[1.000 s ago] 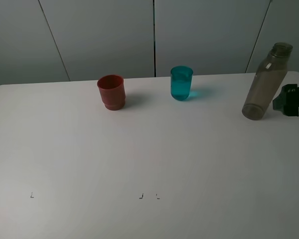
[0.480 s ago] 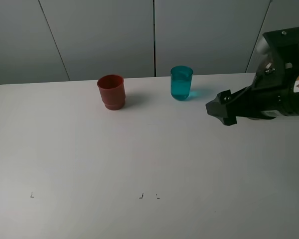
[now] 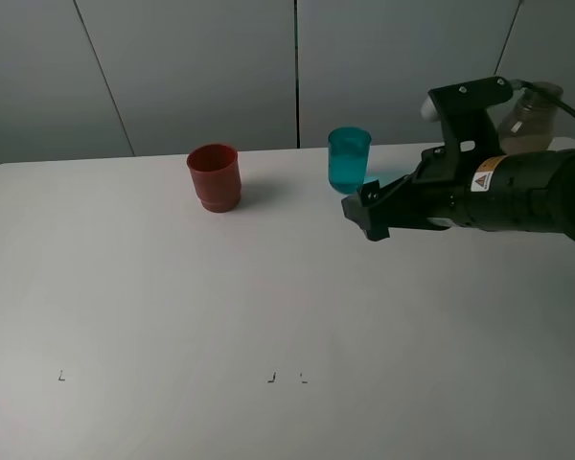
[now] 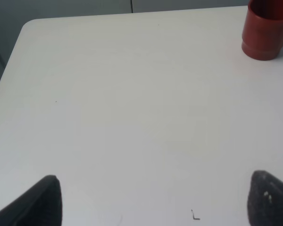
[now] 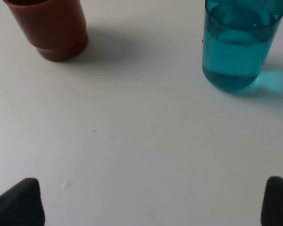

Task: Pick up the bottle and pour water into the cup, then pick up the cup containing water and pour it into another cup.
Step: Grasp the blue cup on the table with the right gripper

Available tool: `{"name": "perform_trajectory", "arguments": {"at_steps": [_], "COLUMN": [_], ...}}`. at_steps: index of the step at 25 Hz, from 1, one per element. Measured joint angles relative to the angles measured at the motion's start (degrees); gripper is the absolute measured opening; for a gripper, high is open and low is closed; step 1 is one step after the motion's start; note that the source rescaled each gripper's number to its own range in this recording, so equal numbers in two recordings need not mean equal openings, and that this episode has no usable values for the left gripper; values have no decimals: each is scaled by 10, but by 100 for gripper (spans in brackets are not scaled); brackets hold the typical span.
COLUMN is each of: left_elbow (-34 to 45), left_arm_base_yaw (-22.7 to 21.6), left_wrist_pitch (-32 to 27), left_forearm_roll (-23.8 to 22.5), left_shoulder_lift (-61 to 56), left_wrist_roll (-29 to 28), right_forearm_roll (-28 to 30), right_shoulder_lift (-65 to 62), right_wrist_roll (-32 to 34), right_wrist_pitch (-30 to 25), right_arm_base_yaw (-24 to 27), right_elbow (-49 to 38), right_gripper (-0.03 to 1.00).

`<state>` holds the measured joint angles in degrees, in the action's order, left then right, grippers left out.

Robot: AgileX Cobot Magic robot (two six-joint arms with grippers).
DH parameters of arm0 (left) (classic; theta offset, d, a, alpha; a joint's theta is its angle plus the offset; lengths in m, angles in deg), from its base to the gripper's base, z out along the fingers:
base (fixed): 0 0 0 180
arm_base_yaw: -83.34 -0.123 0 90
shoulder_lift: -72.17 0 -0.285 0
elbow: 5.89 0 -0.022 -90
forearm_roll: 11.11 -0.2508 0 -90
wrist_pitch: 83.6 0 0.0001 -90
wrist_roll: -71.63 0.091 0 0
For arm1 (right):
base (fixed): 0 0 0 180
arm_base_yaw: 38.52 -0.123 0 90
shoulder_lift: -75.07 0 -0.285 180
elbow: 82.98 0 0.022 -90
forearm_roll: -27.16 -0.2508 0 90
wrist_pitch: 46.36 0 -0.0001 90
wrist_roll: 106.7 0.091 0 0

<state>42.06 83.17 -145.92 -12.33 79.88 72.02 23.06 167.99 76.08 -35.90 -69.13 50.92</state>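
Note:
The teal cup (image 3: 349,159) stands at the back middle of the table, holding water. It shows in the right wrist view (image 5: 240,47) with the water level high. The red cup (image 3: 214,177) stands to its left, and also shows in the right wrist view (image 5: 49,28) and the left wrist view (image 4: 266,30). Only the neck and shoulder of the bottle (image 3: 532,113) show behind the right arm. My right gripper (image 3: 366,216) (image 5: 148,197) is open and empty, just in front and to the right of the teal cup. My left gripper (image 4: 155,188) is open over bare table.
The white table (image 3: 172,307) runs to a grey panelled wall at the back. Small dark marks (image 3: 270,378) lie on the table's front part. The right arm's black body (image 3: 498,196) spans the right side.
My right arm has swung in from the right edge toward the left, passing in front of the bottle, and now reaches near the teal cup. The cups have not moved.

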Motion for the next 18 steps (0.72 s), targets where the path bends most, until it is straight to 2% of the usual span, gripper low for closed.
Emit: {"name": "perform_trajectory", "arguments": {"at_steps": [10, 18], "left_elbow": [0, 0], "left_arm_base_yaw": [0, 0], "left_wrist_pitch": [0, 0], "left_forearm_roll": [0, 0], "left_shoulder_lift": [0, 0], "left_wrist_roll": [0, 0], "right_forearm_roll": [-48, -99], "right_shoulder_lift": [111, 177], "right_wrist_roll": [-22, -31], "right_wrist_pitch": [86, 122], "right_arm_base_yaw": [0, -1], "right_elbow": [69, 103], "right_gripper": [98, 98]}}
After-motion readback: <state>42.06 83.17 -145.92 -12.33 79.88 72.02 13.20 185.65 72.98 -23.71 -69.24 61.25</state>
